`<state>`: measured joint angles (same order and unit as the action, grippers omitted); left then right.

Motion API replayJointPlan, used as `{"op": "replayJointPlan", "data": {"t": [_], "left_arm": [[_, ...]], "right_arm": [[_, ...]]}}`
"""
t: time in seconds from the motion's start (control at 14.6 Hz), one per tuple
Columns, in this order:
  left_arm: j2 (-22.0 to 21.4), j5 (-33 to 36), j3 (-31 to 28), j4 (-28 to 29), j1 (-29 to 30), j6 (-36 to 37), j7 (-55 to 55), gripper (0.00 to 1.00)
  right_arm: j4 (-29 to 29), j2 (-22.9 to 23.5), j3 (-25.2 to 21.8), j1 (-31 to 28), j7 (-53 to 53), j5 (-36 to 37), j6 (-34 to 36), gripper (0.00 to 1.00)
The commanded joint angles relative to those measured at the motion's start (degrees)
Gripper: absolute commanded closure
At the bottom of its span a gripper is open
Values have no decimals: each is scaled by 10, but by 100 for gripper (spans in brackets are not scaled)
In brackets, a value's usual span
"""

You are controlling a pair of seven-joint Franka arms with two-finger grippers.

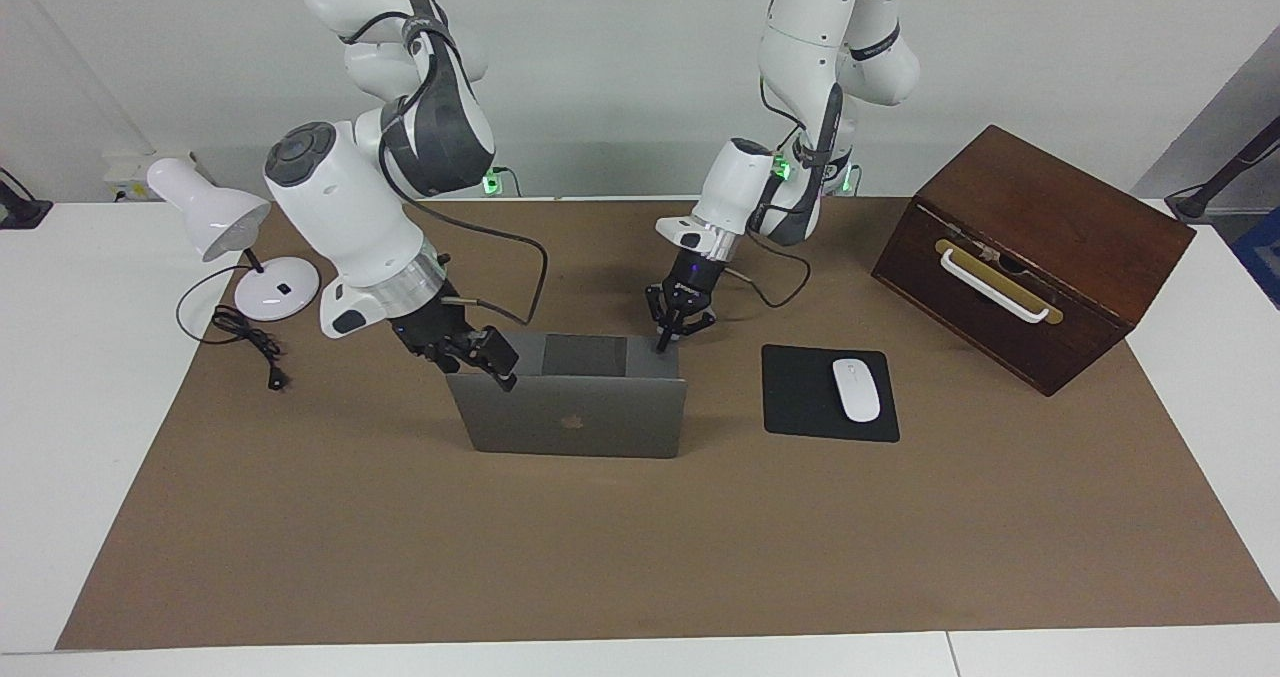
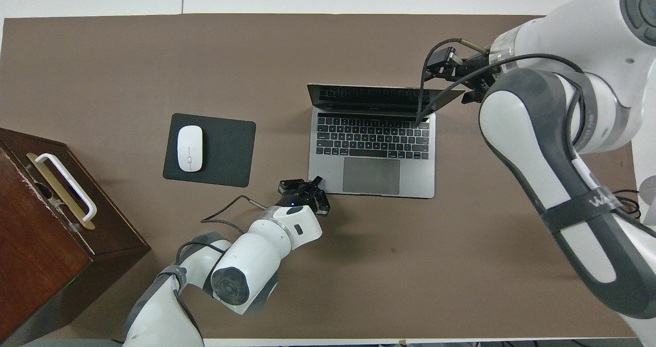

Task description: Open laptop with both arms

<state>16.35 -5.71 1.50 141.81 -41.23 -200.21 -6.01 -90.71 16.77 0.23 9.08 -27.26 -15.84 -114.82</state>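
Here the laptop (image 1: 580, 417) sits open near the middle of the brown mat (image 1: 640, 557), its lid raised about upright with the logo side turned away from the robots and the keyboard facing them.

The left gripper (image 1: 664, 338) is down at the corner of the laptop's base nearest the robots, on the side toward the left arm's end of the table. Its fingertips are pinched together, holding nothing, with the tips resting on or just at that corner.

The right gripper (image 1: 497, 360) is at the lid's upper corner toward the right arm's end of the table, its fingers wide open at the top edge of the lid.

Beside the laptop, toward the left arm's end, a black mouse pad (image 1: 800, 397) carries a white mouse (image 1: 856, 389). Farther toward that end stands a dark wooden box (image 1: 1040, 247) with a white handle. A white desk lamp (image 1: 230, 232) stands at the right arm's end of the table.
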Motion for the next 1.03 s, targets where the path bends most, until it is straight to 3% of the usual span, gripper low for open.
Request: {"op": "replayJointPlan", "data": {"t": [0.0,0.21,0.34,0.62,0.96], "left_arm": [[26,2,-5,-26,-1,0,-24,100],[12,2,-5,-26,1,16,-53,100],[-14,1,-5,-28,5,69,-74,100],[-96,-3,-5,-52,23,255,-89,100],[-161,-4,-7,-130,61,514,-91,100]], "right_arm": [[13,-19,5,-27,44,18,65,1],[13,-49,5,-53,92,48,132,1],[13,-67,5,-75,140,72,169,1],[11,-103,6,-122,228,141,214,0],[6,-136,5,-205,330,164,217,0]]}}
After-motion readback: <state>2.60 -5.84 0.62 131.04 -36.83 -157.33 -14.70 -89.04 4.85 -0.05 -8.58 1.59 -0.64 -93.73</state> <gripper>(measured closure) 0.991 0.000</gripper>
